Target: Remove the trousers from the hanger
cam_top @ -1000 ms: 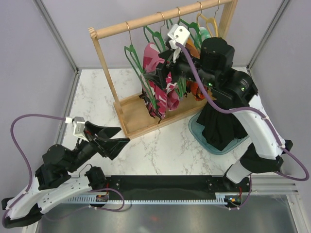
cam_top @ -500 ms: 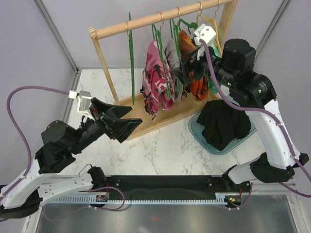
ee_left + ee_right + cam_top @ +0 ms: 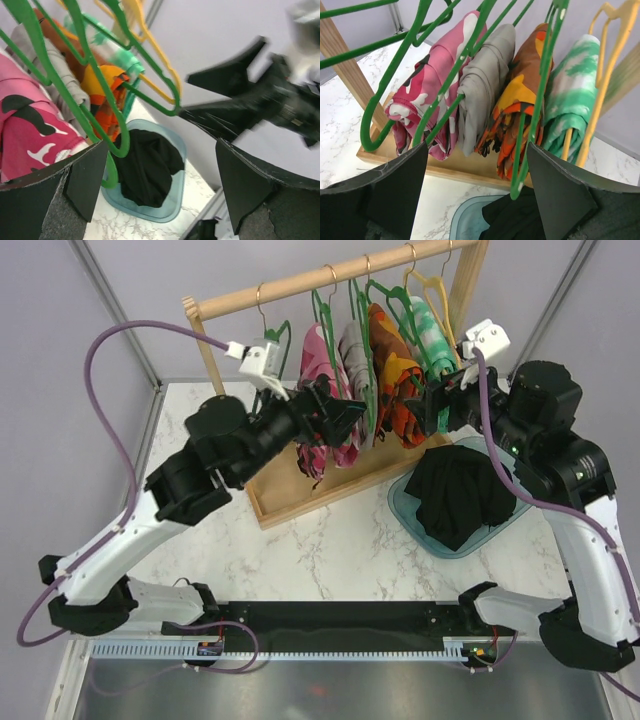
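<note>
Four pairs of trousers hang on hangers on the wooden rack (image 3: pixel 300 282): pink camouflage (image 3: pixel 320 355), grey (image 3: pixel 355 350), orange-patterned (image 3: pixel 395 375) and green-white (image 3: pixel 432 330). Black trousers (image 3: pixel 460 495) lie in the teal bin (image 3: pixel 400 510). My left gripper (image 3: pixel 345 420) is open and empty beside the pink camouflage trousers (image 3: pixel 30 135), with green hangers (image 3: pixel 117 145) hanging ahead of its jaws. My right gripper (image 3: pixel 437 405) is open and empty just right of the orange pair, facing the row (image 3: pixel 482 80).
An empty green hanger (image 3: pixel 275 340) hangs at the rack's left end. A yellow hanger (image 3: pixel 600 75) carries the green-white pair. The rack's wooden base (image 3: pixel 290 495) lies on the marble table. Grey walls enclose the table at the back and sides.
My left arm has risen from the table's left side up to the rack at the pink trousers. My right gripper has moved right along the row, still among the hangers.
</note>
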### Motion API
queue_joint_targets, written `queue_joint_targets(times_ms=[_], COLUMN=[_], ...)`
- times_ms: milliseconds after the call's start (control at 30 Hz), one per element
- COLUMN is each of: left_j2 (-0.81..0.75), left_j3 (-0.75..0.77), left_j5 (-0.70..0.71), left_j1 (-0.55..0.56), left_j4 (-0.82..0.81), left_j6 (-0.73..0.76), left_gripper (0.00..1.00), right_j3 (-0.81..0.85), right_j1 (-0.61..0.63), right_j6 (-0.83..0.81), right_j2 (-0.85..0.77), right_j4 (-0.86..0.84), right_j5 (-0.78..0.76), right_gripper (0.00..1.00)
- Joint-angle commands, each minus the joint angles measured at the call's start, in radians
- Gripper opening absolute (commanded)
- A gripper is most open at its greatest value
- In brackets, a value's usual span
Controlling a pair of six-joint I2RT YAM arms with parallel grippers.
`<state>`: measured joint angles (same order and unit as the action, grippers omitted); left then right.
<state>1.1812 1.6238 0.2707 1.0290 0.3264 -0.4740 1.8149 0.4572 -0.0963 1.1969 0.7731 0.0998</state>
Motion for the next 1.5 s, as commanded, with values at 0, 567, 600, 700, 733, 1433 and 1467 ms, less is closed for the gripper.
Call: queue_joint_targets(times_ms=[0, 567, 600, 700, 733, 1433, 1467], left_j2=[0.102, 0.363, 0.371, 0.374, 0.379, 0.374, 0.374], left_j3=[0.149, 0.311, 0.309, 0.295, 0.295, 0.447, 0.477], left_j5=[0.181, 0.429, 0.418, 0.382, 0.374, 0.323, 0.320], left_j1=[0.002, -0.032, -0.041, -0.079, -0.095, -0.150, -0.150], left_j4=[0.106, 0.197, 0.200, 0.214, 0.214, 0.218, 0.211], left_j6=[0.014, 0.124, 0.123, 0.098, 0.091, 0.233, 0.241], left_gripper=[0.96, 0.91, 0.90, 0.85, 0.81, 0.02, 0.02], right_j3=[-0.063, -0.250, -0.256, -0.269, -0.272, -0.302, -0.304], right_j1=[-0.026, -0.120, -0.123, -0.132, -0.137, -0.196, -0.199], right_j6=[0.018, 0.081, 0.083, 0.089, 0.092, 0.139, 0.141], right_j2=[-0.077, -0.235, -0.241, -0.252, -0.253, -0.273, -0.273], right_j4=[-0.023, -0.031, -0.032, -0.034, -0.034, -0.035, -0.037], right_j5=[0.006, 0.104, 0.107, 0.115, 0.120, 0.196, 0.201], right_gripper=[0.88, 0.87, 0.87, 0.87, 0.87, 0.87, 0.87])
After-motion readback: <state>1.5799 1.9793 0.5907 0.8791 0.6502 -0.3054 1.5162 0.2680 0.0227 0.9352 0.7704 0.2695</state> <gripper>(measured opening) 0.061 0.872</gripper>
